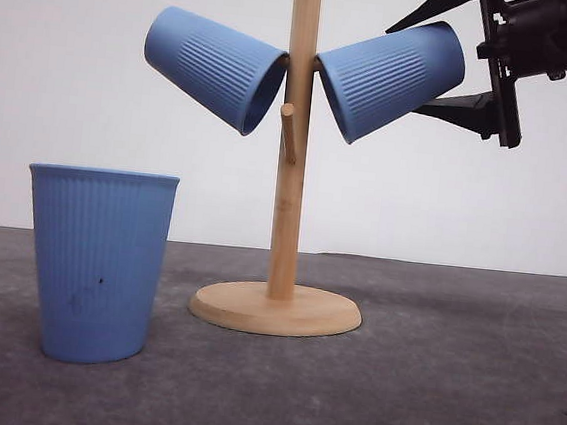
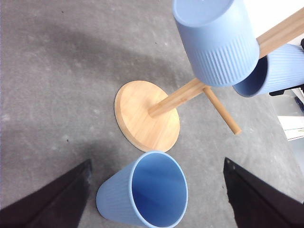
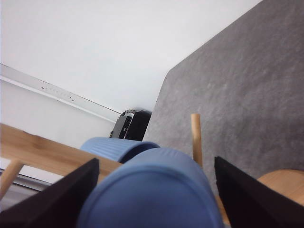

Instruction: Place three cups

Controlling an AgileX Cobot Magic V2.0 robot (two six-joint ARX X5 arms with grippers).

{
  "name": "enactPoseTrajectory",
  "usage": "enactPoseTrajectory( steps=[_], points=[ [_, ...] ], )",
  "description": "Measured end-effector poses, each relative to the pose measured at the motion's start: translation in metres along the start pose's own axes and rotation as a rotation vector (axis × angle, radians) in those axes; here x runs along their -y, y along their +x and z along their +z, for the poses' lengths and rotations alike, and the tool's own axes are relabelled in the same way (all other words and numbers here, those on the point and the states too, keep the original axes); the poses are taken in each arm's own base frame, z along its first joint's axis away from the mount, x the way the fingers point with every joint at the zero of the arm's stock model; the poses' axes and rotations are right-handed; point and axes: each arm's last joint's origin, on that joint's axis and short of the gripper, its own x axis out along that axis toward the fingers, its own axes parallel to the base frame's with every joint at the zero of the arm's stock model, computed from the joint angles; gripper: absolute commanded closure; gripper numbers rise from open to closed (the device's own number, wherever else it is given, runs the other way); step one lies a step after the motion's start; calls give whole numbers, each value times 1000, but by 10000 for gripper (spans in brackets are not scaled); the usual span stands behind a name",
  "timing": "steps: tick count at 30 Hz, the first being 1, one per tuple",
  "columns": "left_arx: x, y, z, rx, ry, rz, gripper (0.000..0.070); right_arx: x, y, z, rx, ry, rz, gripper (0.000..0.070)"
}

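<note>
Two cups hung, one standing on the table.

An upright cup (image 1: 98, 263) stands nearest, left of the stand (image 1: 290, 173), under the wide-open, empty left gripper (image 2: 156, 190). Two cups (image 1: 217, 68) (image 1: 389, 79) hang tilted on opposite pegs. The right gripper (image 3: 154, 190) straddles the right one, fingers spread; grip unclear.

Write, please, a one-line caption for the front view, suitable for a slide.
Two blue cups hang on the wooden peg stand, a third cup stands upright on the table, right gripper beside the right-hand hung cup.
</note>
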Motion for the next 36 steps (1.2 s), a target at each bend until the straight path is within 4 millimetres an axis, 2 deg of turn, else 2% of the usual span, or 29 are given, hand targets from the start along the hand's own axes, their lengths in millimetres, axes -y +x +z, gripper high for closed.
enactPoseTrajectory(
  steps=[4, 9, 14, 18, 21, 27, 32, 36],
  points=[
    [0, 0, 0, 0, 0, 0, 189, -1, -2, 3, 15, -25, 14, 124],
    [0, 0, 0, 0, 0, 0, 189, -2, -14, 12, 56, -39, 9, 120],
    [0, 0, 0, -2, -7, 0, 189, -12, -48, 29, 106, -86, 25, 127],
    [0, 0, -2, -21, -23, 1, 185, -14, -76, 32, 103, -69, -33, 127],
    [0, 1, -8, -75, -52, 7, 184, -13, -92, 25, 99, -46, -136, 127],
    [3, 14, -13, -155, -41, 23, 184, -18, -108, -3, 34, -106, -359, 129],
    [4, 37, -17, -245, -32, 89, 185, -21, -115, -26, -61, -209, -550, 130],
    [4, 60, -23, -329, -17, 172, 185, -30, -117, -37, -111, -318, -621, 131]
  ],
)
